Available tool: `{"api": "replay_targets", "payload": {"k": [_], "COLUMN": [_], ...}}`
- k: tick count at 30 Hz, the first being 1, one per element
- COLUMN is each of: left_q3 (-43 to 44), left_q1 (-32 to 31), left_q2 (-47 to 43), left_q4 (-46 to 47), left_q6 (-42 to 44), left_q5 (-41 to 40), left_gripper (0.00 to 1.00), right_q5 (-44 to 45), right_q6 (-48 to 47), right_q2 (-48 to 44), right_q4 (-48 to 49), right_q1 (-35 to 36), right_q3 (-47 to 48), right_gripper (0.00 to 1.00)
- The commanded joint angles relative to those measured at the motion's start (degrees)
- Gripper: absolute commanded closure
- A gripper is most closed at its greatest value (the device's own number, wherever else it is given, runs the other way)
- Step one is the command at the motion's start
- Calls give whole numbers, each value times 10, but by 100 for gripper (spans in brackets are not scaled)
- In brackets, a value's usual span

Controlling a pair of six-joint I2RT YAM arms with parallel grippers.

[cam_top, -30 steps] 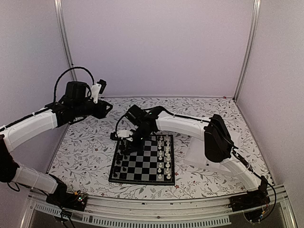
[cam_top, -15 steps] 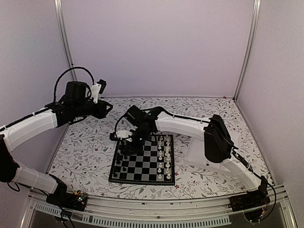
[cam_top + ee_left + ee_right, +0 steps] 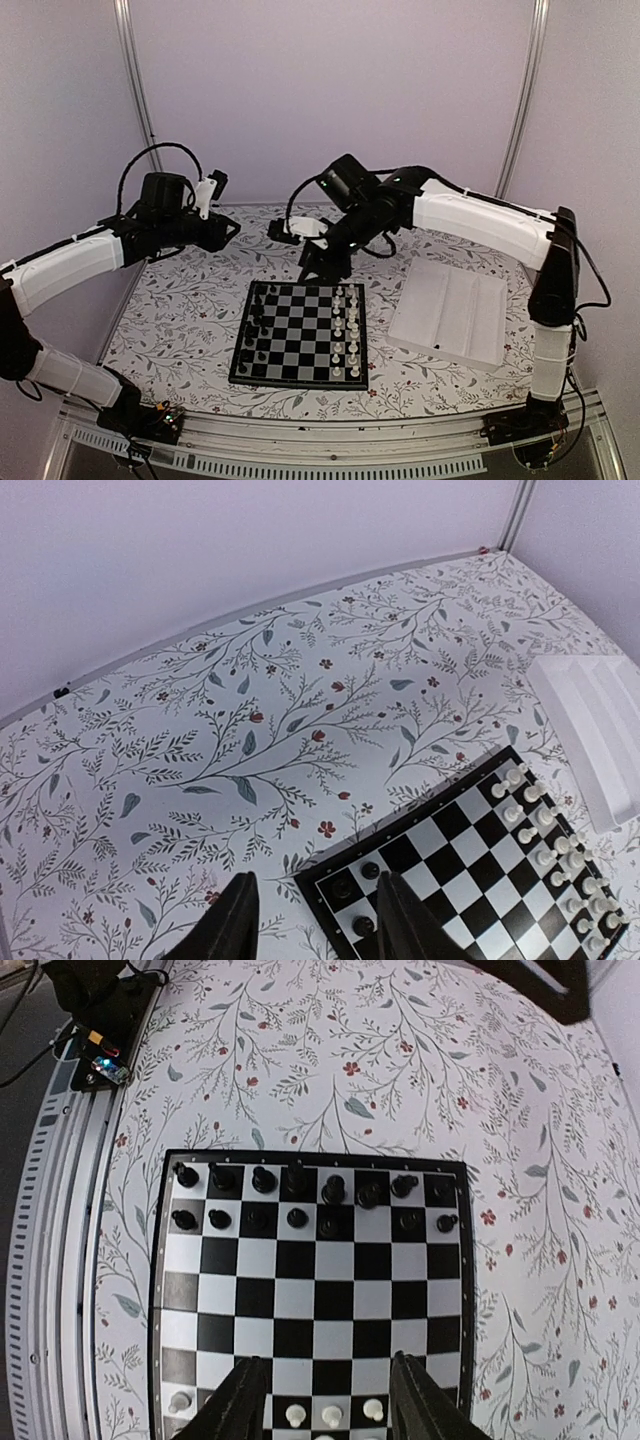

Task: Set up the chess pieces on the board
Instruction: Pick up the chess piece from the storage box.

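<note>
At the left of the flower-patterned surface (image 3: 180, 310), the left hand (image 3: 315, 880) hovers, aimed toward the small black-and-grey checked board (image 3: 300, 335), its fingers apart and empty. The tiny black chess pieces (image 3: 255, 330) nearly fill the board's two left files, a few of them off-centre. Reaching in to straighten one could topple its neighbours, because they stand so close together. Above the board's far edge the right hand (image 3: 318, 268) points downward, fingers apart, holding nothing.
</note>
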Motion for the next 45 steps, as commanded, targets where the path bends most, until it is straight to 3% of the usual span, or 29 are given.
{"api": "replay_targets", "payload": {"k": [1, 4, 10, 18, 24, 32, 39, 45], "left_q3": [-7, 2, 47, 111, 198, 279, 291, 292], "left_q1": [0, -33, -159, -303, -354, -360, -346, -337], "left_q2": [6, 6, 44, 171, 285, 378, 373, 373], "left_q4": [23, 24, -5, -16, -34, -49, -63, -67], "left_q6": [10, 5, 4, 0, -14, -62, -73, -75], "left_q5": [46, 43, 6, 2, 31, 12, -26, -25], "left_gripper": [57, 57, 57, 56, 56, 56, 56, 56], "right_q5": [15, 13, 38, 88, 79, 38, 33, -1], "right_q6": [-4, -3, -40, -105, -163, -232, -139, -105], "right_q2": [-101, -182, -350, -425, -405, -371, -328, -331], "right_q4": [0, 12, 19, 31, 35, 60, 163, 192], "right_q1": [-82, -148, -266, -293, -293, -287, -294, -312], "right_q3": [-161, -281, -487, -658, -708, -757, -743, -743], "right_gripper": [55, 55, 58, 65, 63, 58, 58, 62]}}
